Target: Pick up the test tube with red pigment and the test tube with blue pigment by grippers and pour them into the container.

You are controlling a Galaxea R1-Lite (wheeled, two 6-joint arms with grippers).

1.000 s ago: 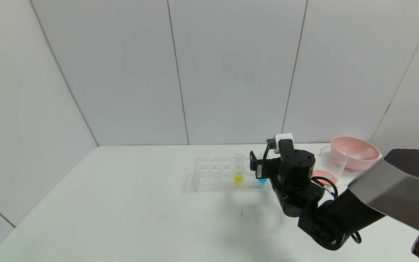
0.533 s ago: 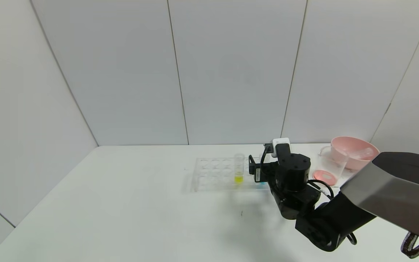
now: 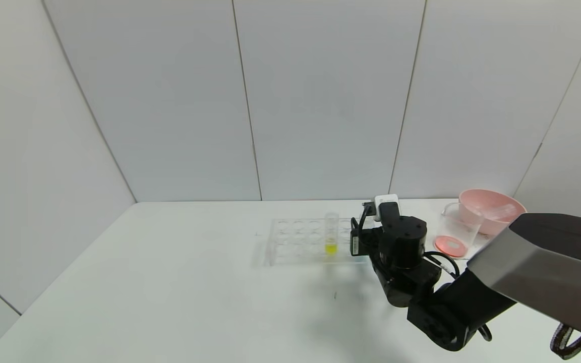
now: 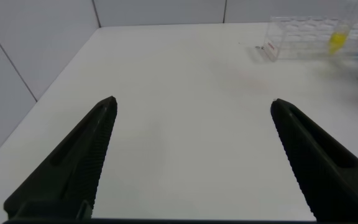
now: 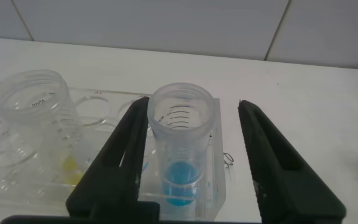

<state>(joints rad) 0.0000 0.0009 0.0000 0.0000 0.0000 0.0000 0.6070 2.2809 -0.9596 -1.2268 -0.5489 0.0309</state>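
Observation:
The test tube with blue pigment (image 5: 182,146) stands upright in the clear rack (image 5: 104,118), between the two fingers of my right gripper (image 5: 193,106). The gripper is open; one finger (image 5: 126,146) is close against the tube and the other (image 5: 269,155) stands apart from it. In the head view the right gripper (image 3: 356,237) is at the rack's (image 3: 295,242) right end and hides the blue tube. The container (image 3: 459,227) stands to the right with a red layer at its bottom. No tube with red liquid shows. My left gripper (image 4: 193,102) is open and empty over bare table.
A tube with yellow liquid (image 3: 331,234) stands in the rack just left of the right gripper; it also shows in the right wrist view (image 5: 33,118). A pink bowl (image 3: 492,206) sits behind the container at the table's back right. White walls close the table's back and left.
My right gripper has moved left and forward to the rack; its fingers now straddle the blue tube, which has gone out of sight in the head view.

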